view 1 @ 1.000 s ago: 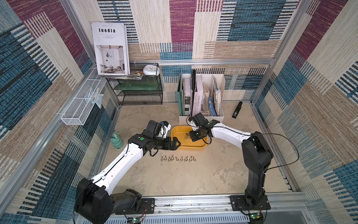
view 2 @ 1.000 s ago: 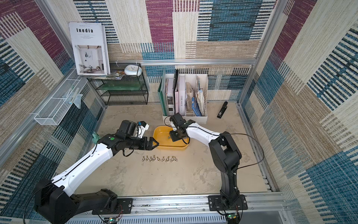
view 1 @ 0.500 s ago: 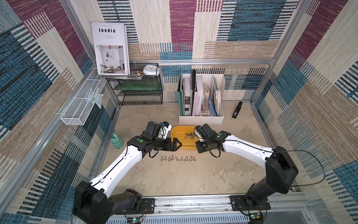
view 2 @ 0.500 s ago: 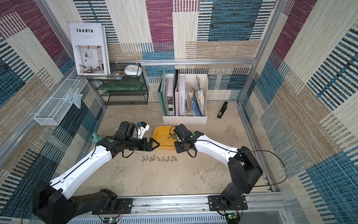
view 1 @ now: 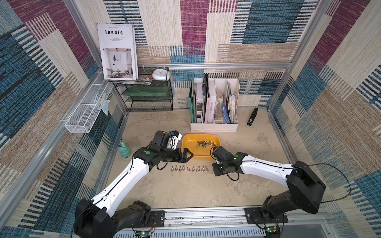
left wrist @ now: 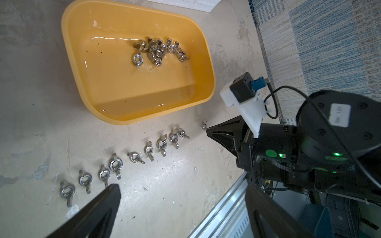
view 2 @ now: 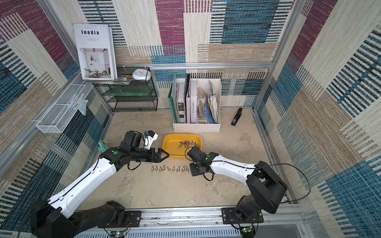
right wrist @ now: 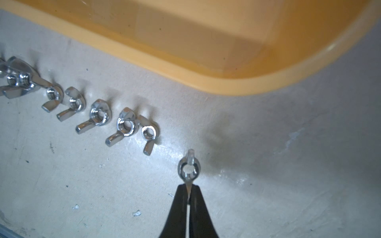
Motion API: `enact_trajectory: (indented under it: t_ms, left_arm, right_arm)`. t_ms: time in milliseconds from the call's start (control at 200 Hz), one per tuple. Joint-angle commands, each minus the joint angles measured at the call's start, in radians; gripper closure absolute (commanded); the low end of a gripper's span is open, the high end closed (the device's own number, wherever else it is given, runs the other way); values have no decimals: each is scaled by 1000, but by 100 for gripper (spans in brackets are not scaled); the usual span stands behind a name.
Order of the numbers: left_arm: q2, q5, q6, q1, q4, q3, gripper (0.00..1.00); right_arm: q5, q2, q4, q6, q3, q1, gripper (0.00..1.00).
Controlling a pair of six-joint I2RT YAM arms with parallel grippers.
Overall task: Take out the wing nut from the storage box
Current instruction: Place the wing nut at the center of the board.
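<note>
The storage box (view 1: 191, 142) (view 2: 173, 144) (left wrist: 127, 88) is a yellow tub on the floor with a heap of wing nuts (view 1: 204, 143) (left wrist: 158, 50) at its far side. In front of it lies a row of several wing nuts (view 1: 189, 169) (view 2: 170, 169) (left wrist: 134, 157) (right wrist: 99, 115). My right gripper (right wrist: 188, 188) is shut on one wing of a wing nut (right wrist: 188, 170) (left wrist: 204, 124), held just above the floor at the right end of that row, outside the box's rim (right wrist: 206, 82). My left gripper (view 1: 188, 155) (left wrist: 182, 186) stands open and empty by the box's front left corner.
A white file holder (view 1: 214, 123) with books stands right behind the box. A black stapler (view 1: 252, 116) lies at the back right, and a green bottle (view 1: 124, 149) stands by the left wall. A black wire shelf (view 1: 150, 96) fills the back left corner.
My right gripper has come out of the box toward the front and down to the right end of the row, with a wing nut in it. The left arm has barely moved.
</note>
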Motion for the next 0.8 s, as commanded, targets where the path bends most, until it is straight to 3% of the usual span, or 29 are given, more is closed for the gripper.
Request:
enact_trajectory:
  t_ms: [0, 796]
  left_arm:
    - [-19, -1, -9, -1, -20, -10, 1]
    - [-66, -28, -15, -2, -60, -28, 1]
  right_arm:
    - [-20, 23, 64, 7, -6, 2, 100]
    - [-37, 131, 116, -1, 8, 18, 99]
